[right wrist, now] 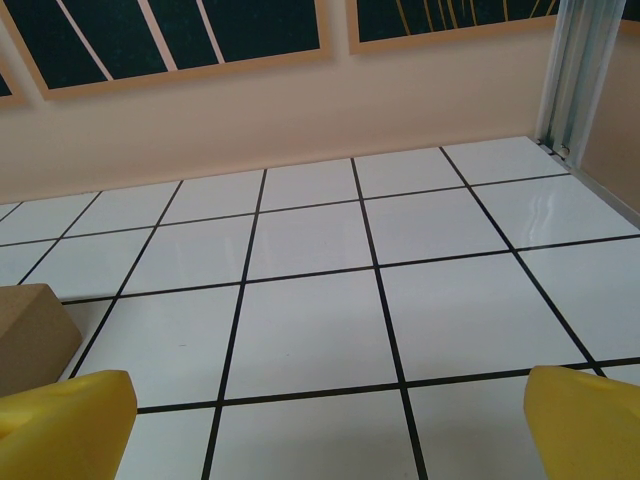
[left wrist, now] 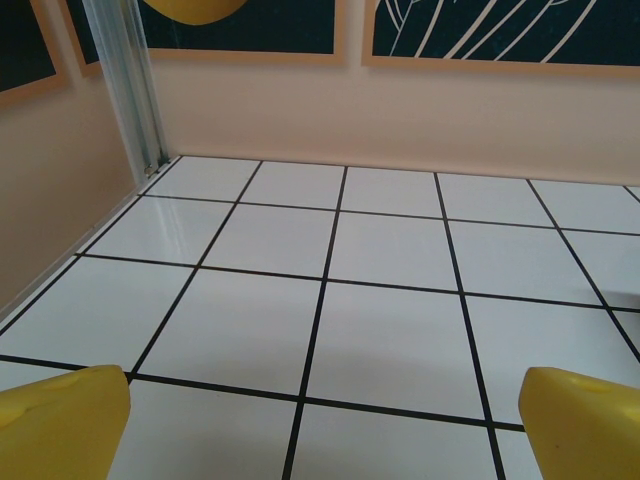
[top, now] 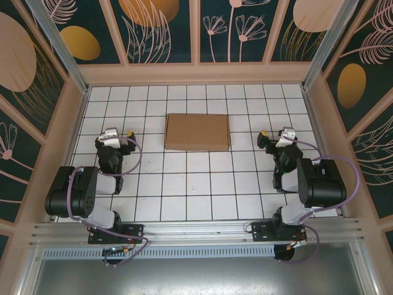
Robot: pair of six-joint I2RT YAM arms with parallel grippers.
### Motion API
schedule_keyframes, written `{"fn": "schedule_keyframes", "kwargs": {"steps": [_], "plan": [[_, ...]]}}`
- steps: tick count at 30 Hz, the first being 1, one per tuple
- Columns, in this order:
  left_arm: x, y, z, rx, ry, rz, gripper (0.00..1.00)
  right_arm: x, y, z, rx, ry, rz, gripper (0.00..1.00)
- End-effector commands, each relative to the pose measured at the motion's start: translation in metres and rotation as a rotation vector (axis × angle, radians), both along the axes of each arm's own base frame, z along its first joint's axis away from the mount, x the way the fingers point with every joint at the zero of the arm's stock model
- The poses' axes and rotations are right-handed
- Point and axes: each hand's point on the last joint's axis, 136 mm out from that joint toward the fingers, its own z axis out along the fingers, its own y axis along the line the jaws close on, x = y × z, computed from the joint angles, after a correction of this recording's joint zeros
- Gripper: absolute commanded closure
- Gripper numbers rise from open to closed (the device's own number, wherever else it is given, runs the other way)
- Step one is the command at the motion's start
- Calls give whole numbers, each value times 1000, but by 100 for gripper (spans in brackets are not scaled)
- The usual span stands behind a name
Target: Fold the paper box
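Top external: paper box (top: 197, 132) flat, far-centre between arms; likely light, stiff cardboard, grip edges. Left gripper (left wrist: 325, 425), right gripper (right wrist: 325, 425) spread, empty.

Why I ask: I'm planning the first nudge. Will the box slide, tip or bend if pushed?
The box lies flat and low on glossy tiles, so it would probably slide, not tip. It looks like plain cardboard, so likely light, and a push at one corner may spin it.
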Motion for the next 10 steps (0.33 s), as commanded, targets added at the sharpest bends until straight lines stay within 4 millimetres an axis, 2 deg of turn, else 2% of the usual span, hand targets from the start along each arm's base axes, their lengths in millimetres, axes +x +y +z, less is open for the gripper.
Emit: {"fn": "schedule_keyframes", "kwargs": {"steps": [1,10], "plan": [[2,1,12,-12,-44,1,1,1,0,5,5,-20,-9,1],[2,1,12,-11,-43,1,1,1,0,6,5,-20,-8,1]]}}
